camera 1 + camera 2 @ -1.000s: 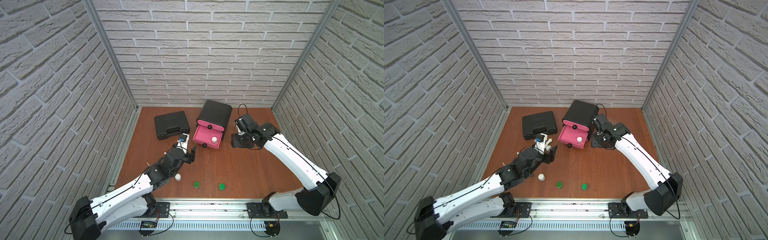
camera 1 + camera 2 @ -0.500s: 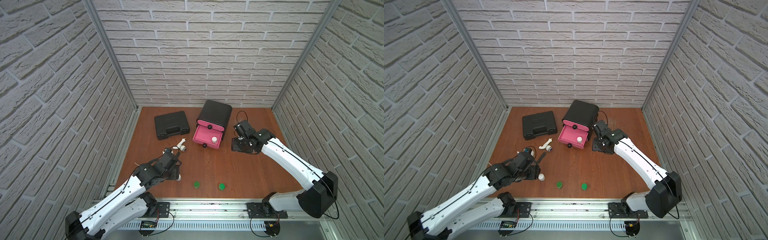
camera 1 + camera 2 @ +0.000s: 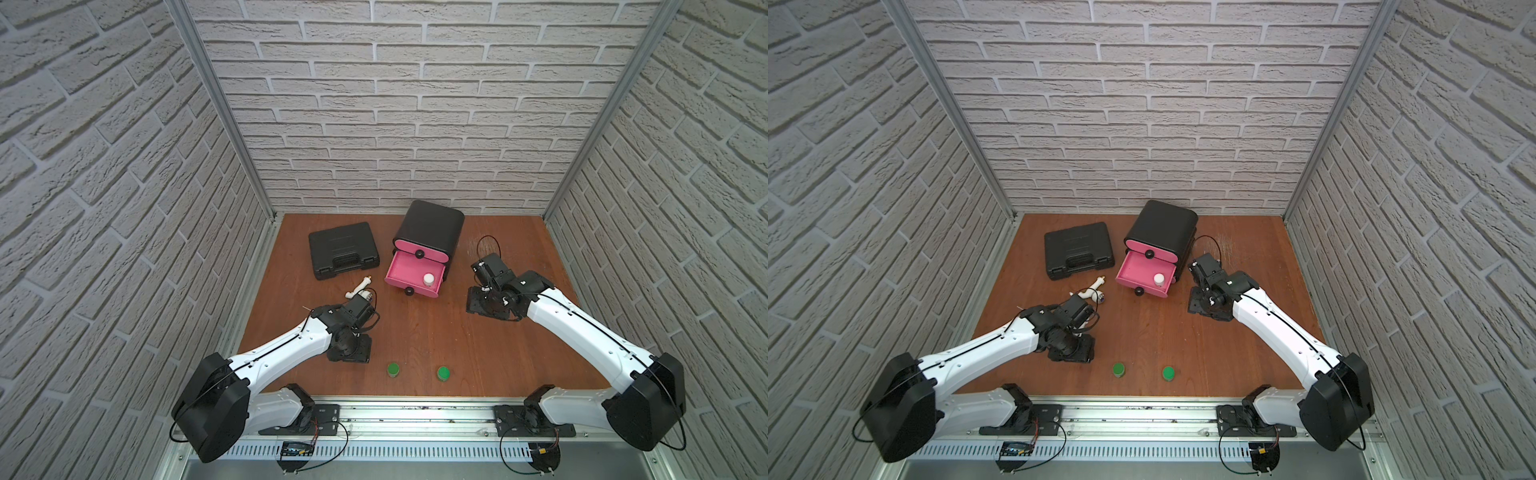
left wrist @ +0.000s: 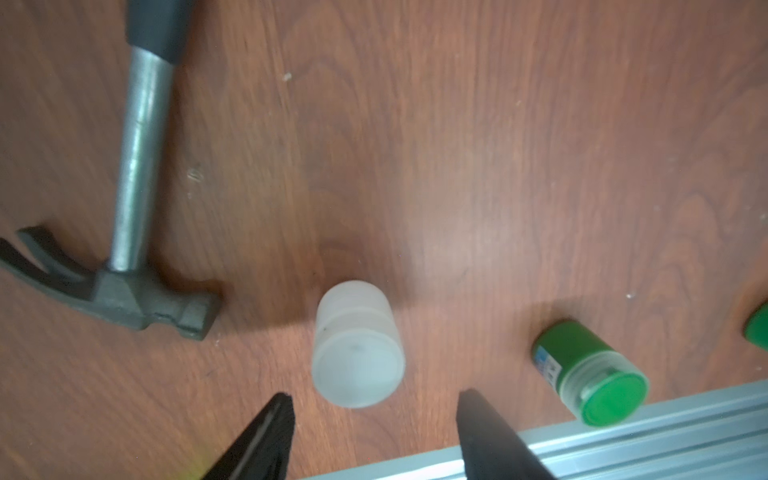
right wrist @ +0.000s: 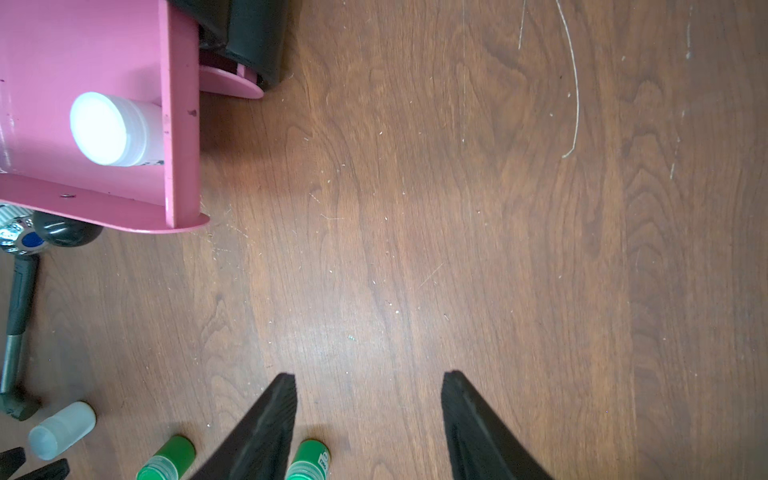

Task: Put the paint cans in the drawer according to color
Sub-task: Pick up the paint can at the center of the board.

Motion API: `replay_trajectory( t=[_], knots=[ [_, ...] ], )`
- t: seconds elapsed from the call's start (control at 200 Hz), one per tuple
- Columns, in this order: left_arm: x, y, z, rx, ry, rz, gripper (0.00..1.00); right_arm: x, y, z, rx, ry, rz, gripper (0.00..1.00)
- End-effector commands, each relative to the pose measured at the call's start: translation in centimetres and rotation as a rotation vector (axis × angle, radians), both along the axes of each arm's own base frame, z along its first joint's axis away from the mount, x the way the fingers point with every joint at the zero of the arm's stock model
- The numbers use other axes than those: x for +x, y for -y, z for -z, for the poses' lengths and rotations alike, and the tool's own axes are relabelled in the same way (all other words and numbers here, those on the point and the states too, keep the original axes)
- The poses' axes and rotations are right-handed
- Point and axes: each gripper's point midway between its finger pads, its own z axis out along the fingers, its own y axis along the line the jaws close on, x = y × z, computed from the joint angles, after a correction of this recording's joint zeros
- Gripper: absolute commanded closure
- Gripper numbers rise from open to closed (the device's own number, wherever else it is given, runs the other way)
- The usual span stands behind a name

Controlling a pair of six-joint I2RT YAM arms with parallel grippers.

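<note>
A white paint can [image 4: 357, 353] stands on the wooden table just ahead of my left gripper [image 4: 376, 397], which is open and touches nothing. In both top views the left wrist [image 3: 349, 345] hides this can. Two green paint cans [image 3: 393, 369] [image 3: 443, 372] stand near the front edge. Another white paint can [image 3: 428, 279] sits in the open pink drawer [image 3: 405, 270]. My right gripper [image 5: 370, 375] hangs open and empty over bare wood beside the drawer's wall [image 5: 174, 124]. No orange-yellow cans show.
A hammer [image 4: 137, 166] lies close beside the white can on the table. A black case [image 3: 343, 249] and a white pipe fitting [image 3: 359, 286] lie left of the black cabinet [image 3: 430, 224]. A metal rail [image 4: 623, 415] runs along the front edge.
My left arm has pulled back from the drawer toward the front and now stands over the loose white can, its jaws a little narrower. The right gripper has sunk lower beside the drawer.
</note>
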Motion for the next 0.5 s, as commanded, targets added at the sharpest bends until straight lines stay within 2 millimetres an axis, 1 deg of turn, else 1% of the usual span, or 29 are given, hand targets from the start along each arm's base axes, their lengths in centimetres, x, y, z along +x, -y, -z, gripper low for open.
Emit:
replay_trajectory(
  t=[0.0,0.07,0.295,0.43,0.495],
  knots=[
    [0.8,0.2,0.2,0.008,0.013,0.021,0.32,0.3,0.5,-0.1,0.002,0.031,0.04,0.39],
    [1.1,0.2,0.4,0.011,0.019,0.017,0.33,0.4,0.4,0.0,0.005,0.027,0.04,0.39],
    [2.0,0.8,1.1,0.005,0.021,0.021,0.41,0.7,0.0,0.1,0.016,0.019,0.033,0.39],
    [2.1,0.5,1.4,0.023,0.017,0.017,0.45,0.7,0.1,0.1,0.013,0.018,0.034,0.39],
    [2.2,0.3,1.5,0.036,0.016,0.014,0.49,0.6,0.2,-0.1,0.013,0.022,0.033,0.39]
  ],
)
